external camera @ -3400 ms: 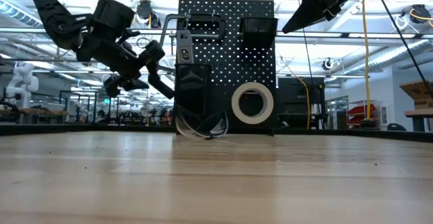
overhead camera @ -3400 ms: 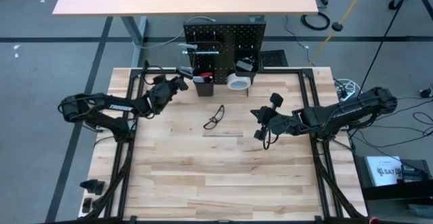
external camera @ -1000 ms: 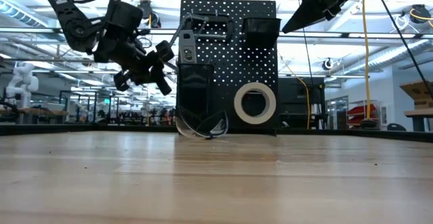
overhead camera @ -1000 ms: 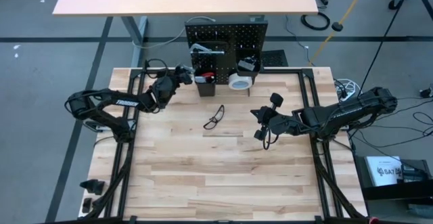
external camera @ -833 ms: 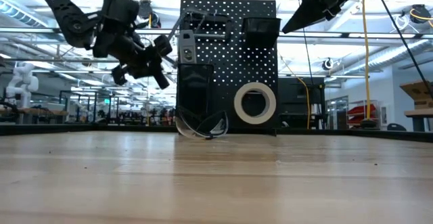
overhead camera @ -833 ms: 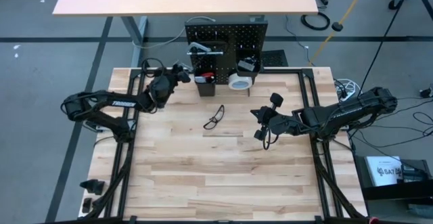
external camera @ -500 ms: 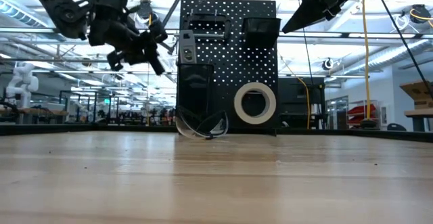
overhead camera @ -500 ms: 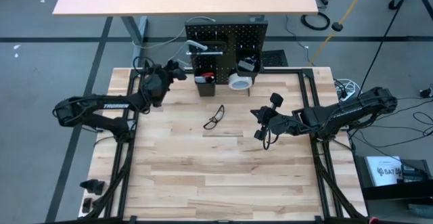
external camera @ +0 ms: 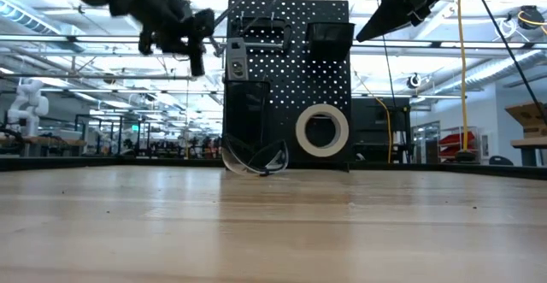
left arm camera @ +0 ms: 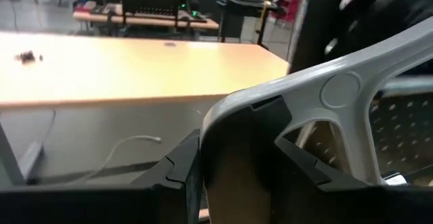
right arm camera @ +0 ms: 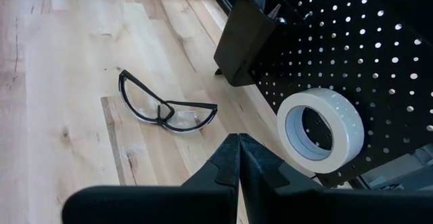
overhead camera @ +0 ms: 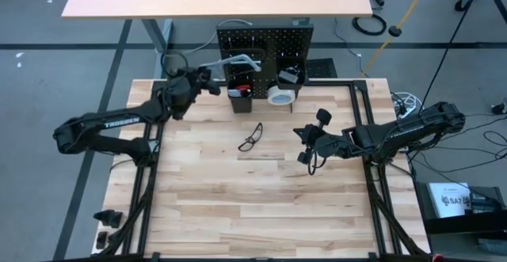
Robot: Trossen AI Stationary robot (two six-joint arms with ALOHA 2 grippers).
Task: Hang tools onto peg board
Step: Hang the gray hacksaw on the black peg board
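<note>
Nearest me, the counter (overhead camera: 238, 206) is lying bare but for a pair of safety glasses (overhead camera: 251, 137), sitting untouched in front of the board. The right gripper (overhead camera: 305, 144) is waiting over the counter just right of them, its fingers (right arm camera: 233, 158) pressed together on nothing, the arm stretched low and level from the right edge.

Farther back, the left gripper (overhead camera: 207, 80) is the one working. Over the last few seconds it has been climbing: from the low view it was beside the board's middle, and now it is riding up level with the top edge of the peg board (external camera: 286, 78). It is carrying the grey hacksaw along, so the saw's bar is now slanting up over the board's top left corner instead of sitting lower against the holes. I'd judge the hacksaw is being lifted up off its hook.

The left arm is reaching diagonally from the left edge toward the board, wrist raised, fingers (left arm camera: 183, 166) clamped on the hacksaw's grey handle (left arm camera: 318, 109).

On the board, the tape roll (external camera: 320, 130) is hanging low on the right, with two black bins (external camera: 327, 33) mounted as well.
</note>
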